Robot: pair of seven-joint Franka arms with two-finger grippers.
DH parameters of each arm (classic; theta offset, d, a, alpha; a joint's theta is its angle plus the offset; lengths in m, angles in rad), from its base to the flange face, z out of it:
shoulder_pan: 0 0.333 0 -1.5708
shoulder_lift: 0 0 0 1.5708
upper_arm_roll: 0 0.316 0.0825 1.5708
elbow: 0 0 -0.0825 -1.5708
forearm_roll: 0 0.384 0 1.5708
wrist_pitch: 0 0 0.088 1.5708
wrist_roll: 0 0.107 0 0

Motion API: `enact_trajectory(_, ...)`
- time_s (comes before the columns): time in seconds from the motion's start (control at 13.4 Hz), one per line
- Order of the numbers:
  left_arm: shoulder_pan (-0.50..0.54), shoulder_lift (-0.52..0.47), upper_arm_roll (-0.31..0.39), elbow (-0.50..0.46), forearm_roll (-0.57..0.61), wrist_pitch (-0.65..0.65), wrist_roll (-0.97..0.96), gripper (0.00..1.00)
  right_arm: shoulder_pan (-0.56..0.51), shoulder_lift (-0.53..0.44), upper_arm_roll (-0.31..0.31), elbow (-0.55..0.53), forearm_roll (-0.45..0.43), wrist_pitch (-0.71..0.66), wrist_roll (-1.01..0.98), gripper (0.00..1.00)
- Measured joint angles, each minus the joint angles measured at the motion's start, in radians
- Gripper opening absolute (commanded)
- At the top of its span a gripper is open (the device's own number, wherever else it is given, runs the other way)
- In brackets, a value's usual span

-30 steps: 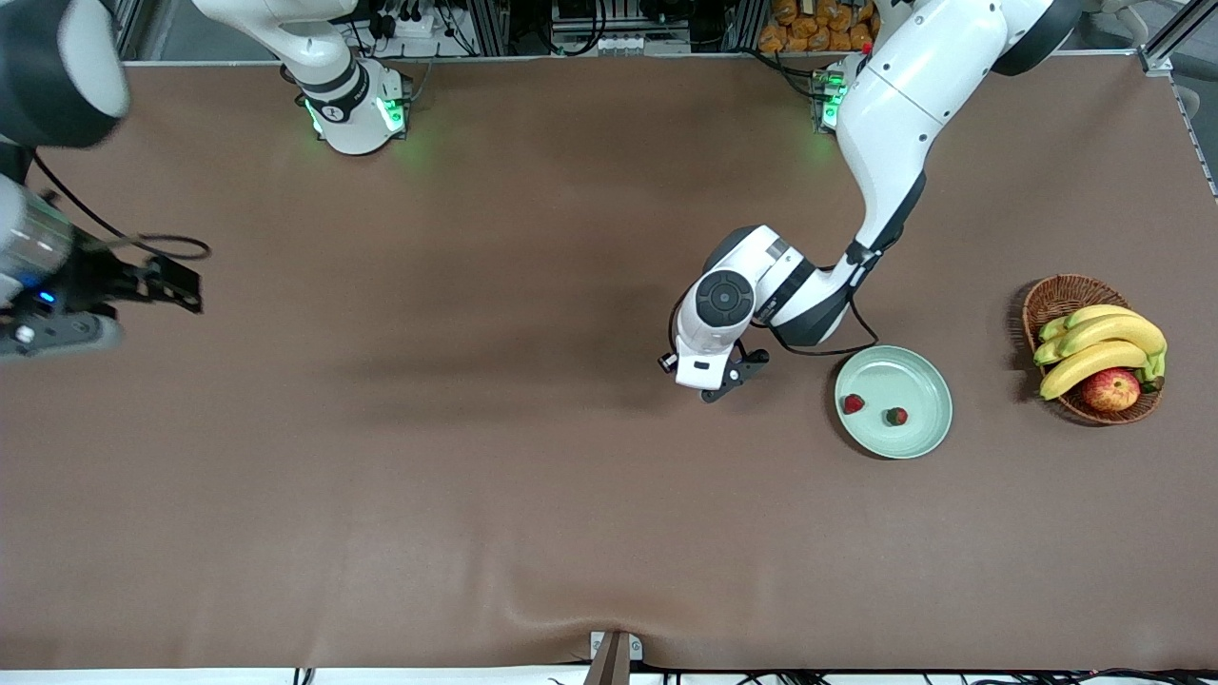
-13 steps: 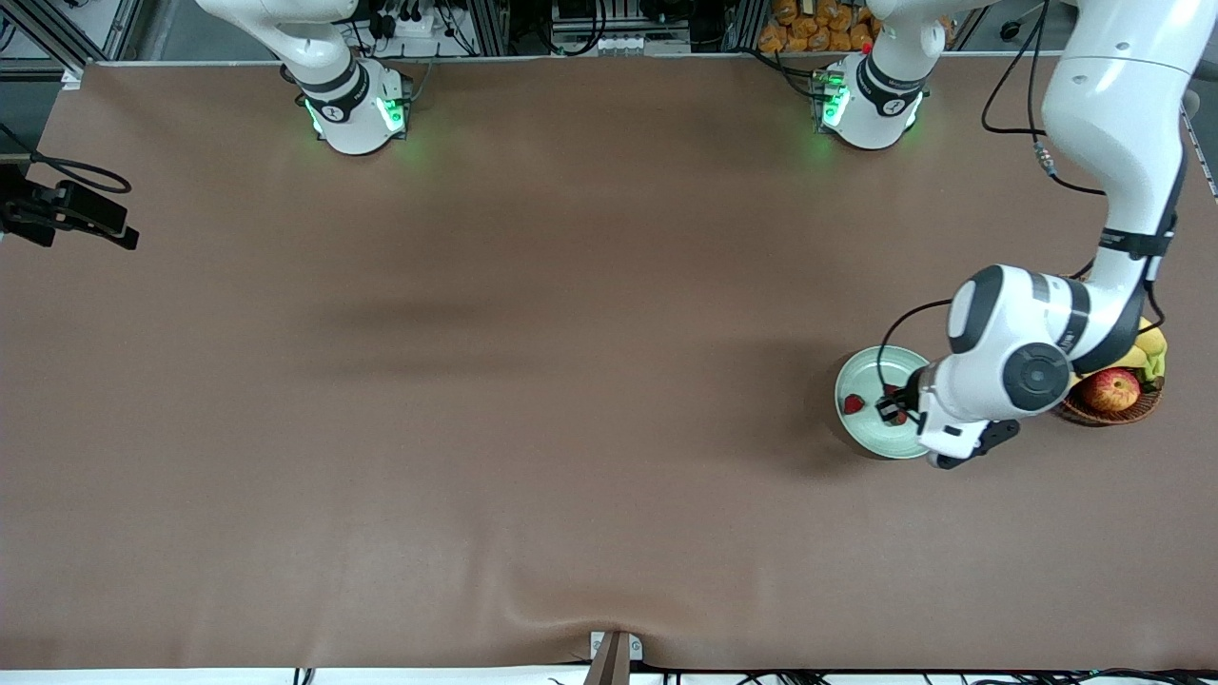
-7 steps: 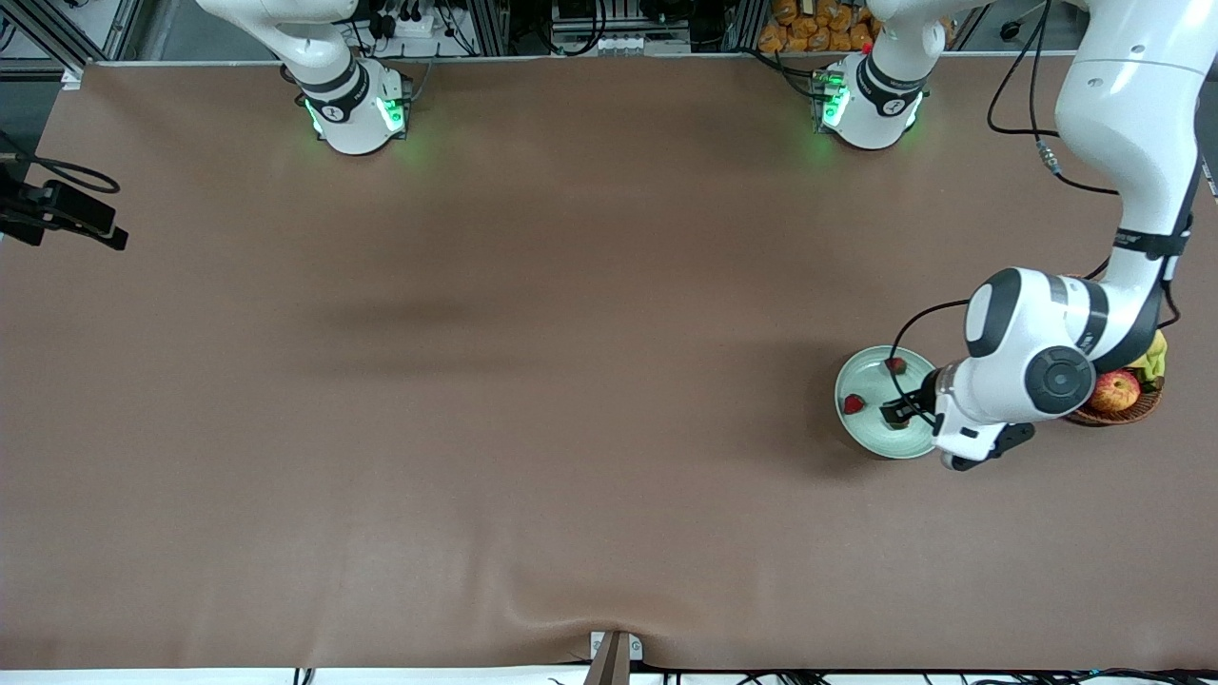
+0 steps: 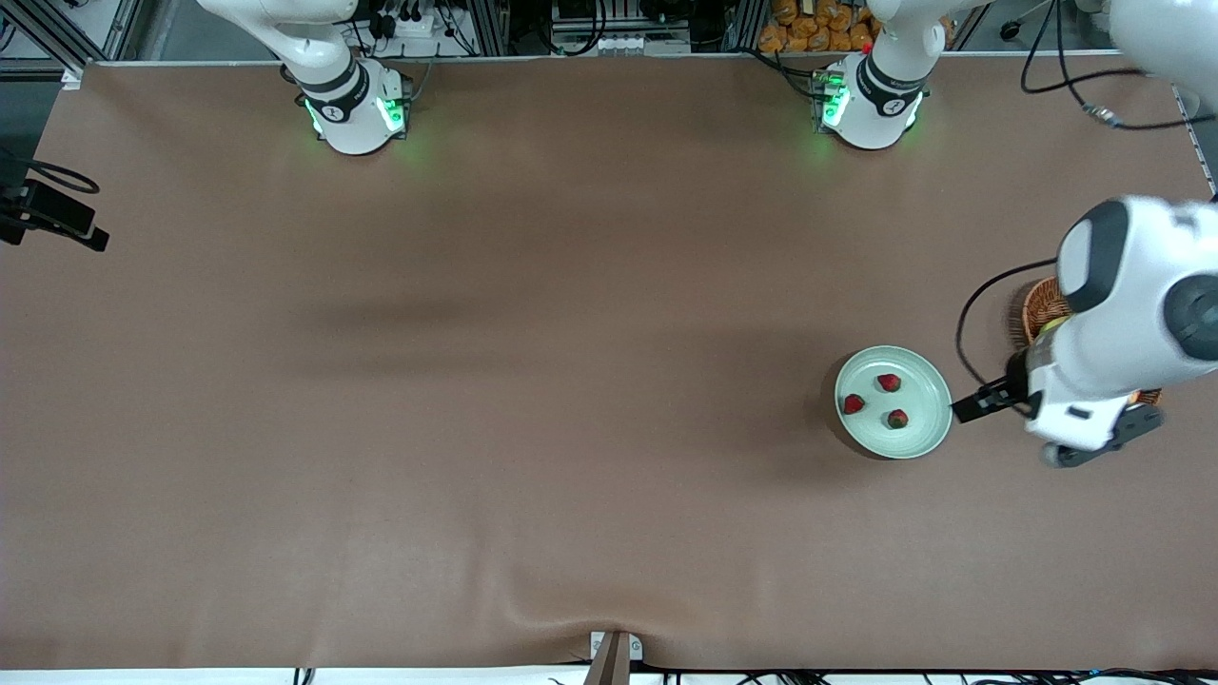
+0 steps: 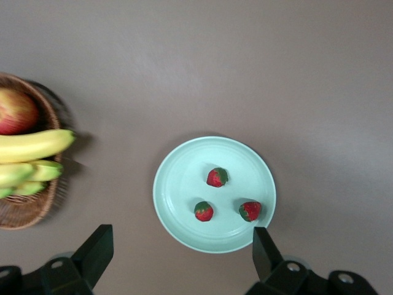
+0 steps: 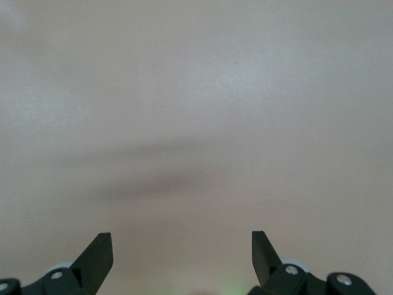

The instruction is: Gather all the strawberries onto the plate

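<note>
Lying on the plate [image 4: 928, 433] are three strawberries [image 4: 888, 382], close together but apart. Left gripper [image 5: 184, 252] hangs above the bench [image 4: 533, 381] between plate and basket [image 5: 31, 209], fingers spread, empty. Right gripper [image 6: 182, 258] waits at the right arm's end, fingers also apart.

Brown table [image 4: 476, 381], matte cover. Mint-green plate [image 4: 928, 433] sits directly on it toward the left arm's end. Wicker basket [image 4: 1042, 304] rests just beside the plate, closer to that end.
</note>
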Motion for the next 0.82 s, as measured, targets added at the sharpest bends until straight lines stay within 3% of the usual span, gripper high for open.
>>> enact_trajectory(0.37,0.000,-0.166,-0.001,0.021,-0.002,-0.118,0.190,1.00,0.000,0.000,0.004,0.000,-0.008,0.000,0.000,1.00)
enact_trajectory(0.6,-0.002,-0.225,0.008,0.041,-0.084,-0.172,0.309,1.00,0.000,0.000,0.008,0.000,-0.011,0.000,0.000,1.00)
enact_trajectory(0.75,-0.042,-0.250,0.078,0.056,-0.132,-0.192,0.369,1.00,0.003,0.000,0.014,0.000,-0.011,0.000,0.000,1.00)
enact_trajectory(0.82,-0.101,-0.263,0.156,0.060,-0.165,-0.225,0.394,1.00,0.006,0.000,0.016,0.001,-0.011,-0.001,0.000,1.00)
